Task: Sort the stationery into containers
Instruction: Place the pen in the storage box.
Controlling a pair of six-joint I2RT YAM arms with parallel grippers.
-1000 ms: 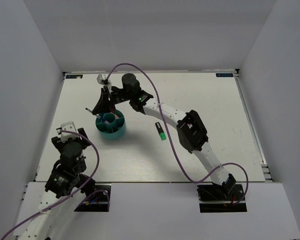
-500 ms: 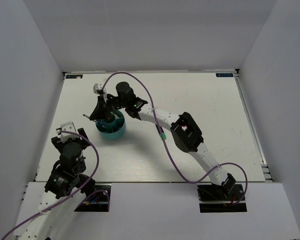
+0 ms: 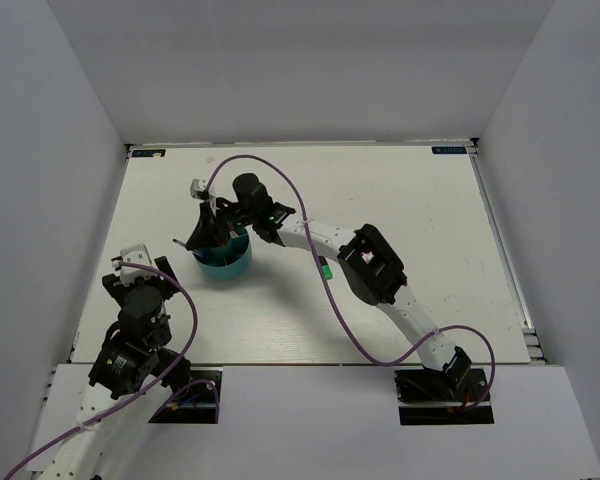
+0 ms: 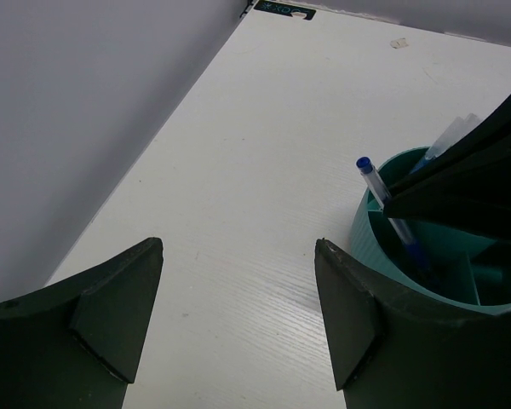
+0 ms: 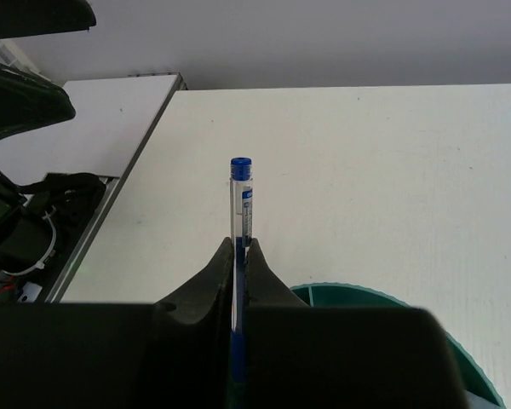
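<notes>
The right tool (image 5: 241, 249) is pinched shut on a blue-capped pen (image 5: 241, 194) just over the teal pot (image 5: 358, 296); only the left camera shows the pen's low end down inside the pot. Only the view from above shows a green highlighter (image 3: 325, 270) on the desk (image 3: 410, 210), right of the pot. The left tool (image 4: 237, 251) hangs wide open near the pot's left side.

You are looking at a tabletop (image 4: 264, 170) that is showing a matt white finish with faint wood-like grain. The organiser (image 4: 373, 247) is showing smooth teal plastic with a soft sheen. The pen (image 5: 241, 204) is showing a clear glossy plastic barrel and an opaque blue cap. On the left gripper (image 4: 237, 290), the jaws are reading as matt dark plastic.
</notes>
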